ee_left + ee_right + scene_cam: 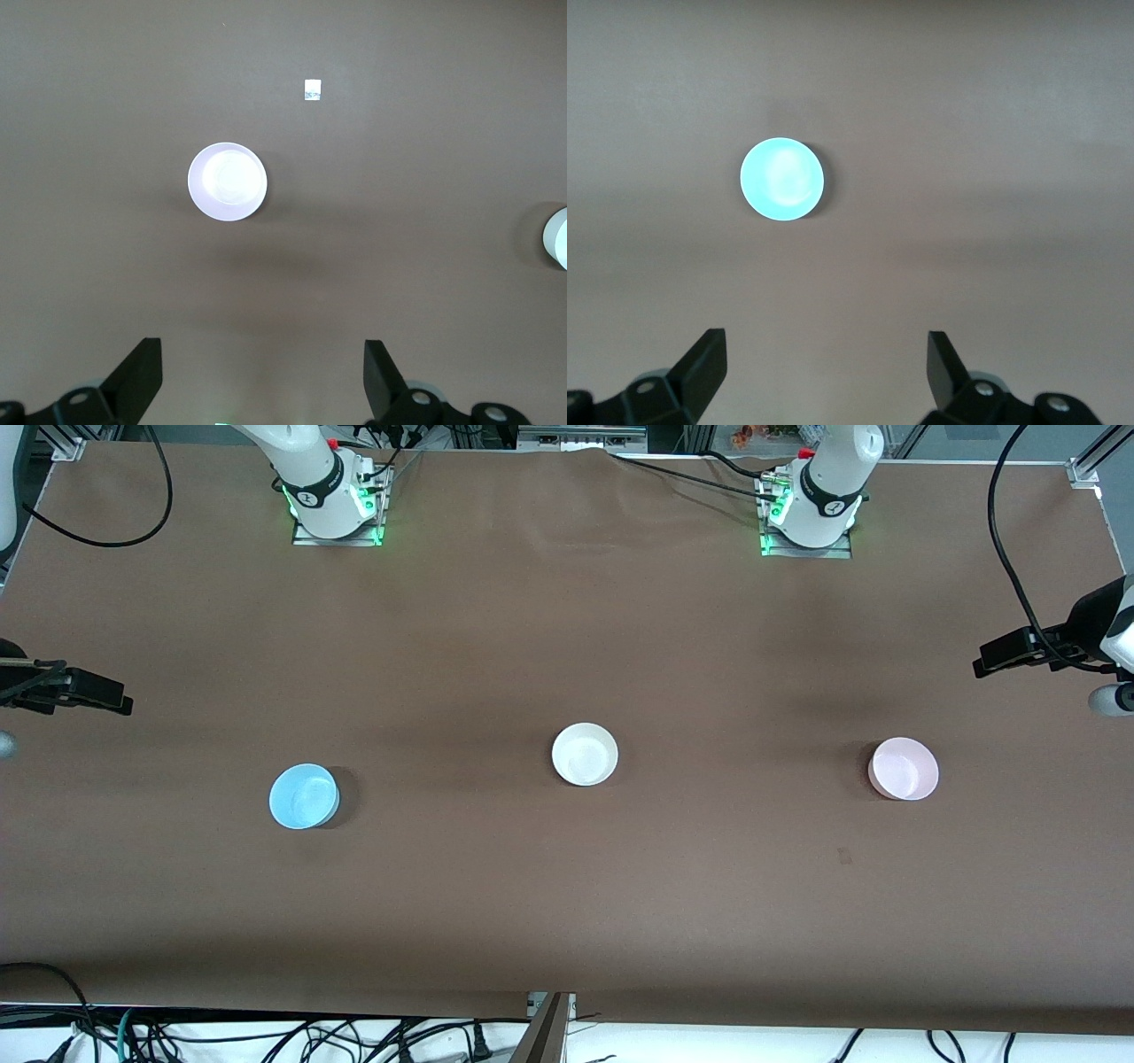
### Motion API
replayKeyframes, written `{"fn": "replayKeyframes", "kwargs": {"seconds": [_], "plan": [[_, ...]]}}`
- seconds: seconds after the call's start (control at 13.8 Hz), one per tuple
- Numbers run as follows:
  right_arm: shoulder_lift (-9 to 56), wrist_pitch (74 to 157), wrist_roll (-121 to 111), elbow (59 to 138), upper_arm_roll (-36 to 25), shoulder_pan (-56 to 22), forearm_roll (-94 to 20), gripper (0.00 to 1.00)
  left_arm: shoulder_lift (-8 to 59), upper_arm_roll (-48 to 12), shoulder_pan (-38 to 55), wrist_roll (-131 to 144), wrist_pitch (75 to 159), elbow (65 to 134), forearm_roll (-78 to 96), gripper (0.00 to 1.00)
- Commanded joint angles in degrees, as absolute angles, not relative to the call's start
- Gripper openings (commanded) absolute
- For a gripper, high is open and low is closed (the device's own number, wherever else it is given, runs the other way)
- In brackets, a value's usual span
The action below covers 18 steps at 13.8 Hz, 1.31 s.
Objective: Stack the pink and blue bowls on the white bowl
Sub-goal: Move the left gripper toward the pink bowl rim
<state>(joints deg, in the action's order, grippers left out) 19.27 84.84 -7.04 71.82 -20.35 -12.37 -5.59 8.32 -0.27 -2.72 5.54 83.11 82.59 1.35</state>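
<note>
On the table [567, 602], the white bowl [585, 755] sits between the blue bowl [304, 796], toward the right arm's end, and the pink bowl [903, 769]. The left gripper [263, 376] and right gripper [827, 370] hover high, fingers apart.

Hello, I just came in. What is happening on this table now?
Nothing is held yet. Three small round plastic bowls stand apart in a row on the brown table: the light blue bowl toward the right arm's end, the off-white bowl in the middle, the pale pink bowl toward the left arm's end. The left gripper hangs high with open fingers and sees the pink bowl below. The right gripper, also open, sees the blue bowl. No stacking has begun.
</note>
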Motion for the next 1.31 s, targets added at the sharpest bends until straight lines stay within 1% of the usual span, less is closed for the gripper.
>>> {"fn": "replayKeyframes", "kwargs": {"seconds": [0.0, 0.22, 0.29, 0.44, 0.51, 0.73, 0.87, 1.02, 1.23], "plan": [[19.07, 84.46, -6.33, 71.19, -20.30, -12.39, -5.36, 1.00, 6.68, -0.53, -3.43, 4.48, 83.85, 84.29, 2.29, 1.00], [19.07, 84.03, -6.50, 71.19, -20.30, -12.31, -5.27, 1.00, 7.29, -0.18, -3.60, 4.39, 83.93, 84.55, 1.76, 1.00], [19.07, 83.85, -6.59, 71.10, -20.48, -12.04, -5.27, 1.00, 8.69, 0.17, -4.56, 4.22, 84.02, 84.64, 1.67, 1.00], [19.07, 83.93, -6.50, 71.10, -20.65, -11.87, -5.19, 1.00, 10.45, 2.45, -5.54, -0.05, 85.51, 85.16, 1.76, 1.00], [18.99, 84.02, -6.50, 71.10, -20.65, -11.87, -5.10, 1.00, 11.50, 3.59, -6.15, -4.09, 88.13, 86.82, 1.76, 1.00], [18.98, 83.67, -6.59, 71.19, -20.74, -11.78, -3.70, 1.00, 14.05, 5.26, -8.88, -10.89, 99.46, 94.72, 2.02, 1.00], [18.90, 83.58, -6.94, 71.45, -20.83, -11.34, -2.55, 1.00, 18.08, 6.85, -9.14, -14.22, 106.92, 97.81, 3.07, 1.00], [18.90, 83.58, -7.56, 71.63, -20.83, -10.72, -2.64, 1.00, 21.34, 6.94, -10.80, -18.96, 115.19, 102.19, 9.02, 1.00], [18.98, 83.41, -7.56, 71.81, -20.83, -10.72, -2.64, 1.00, 25.30, 7.21, -11.86, -25.20, 122.59, 106.08, 16.42, 1.00]]}}
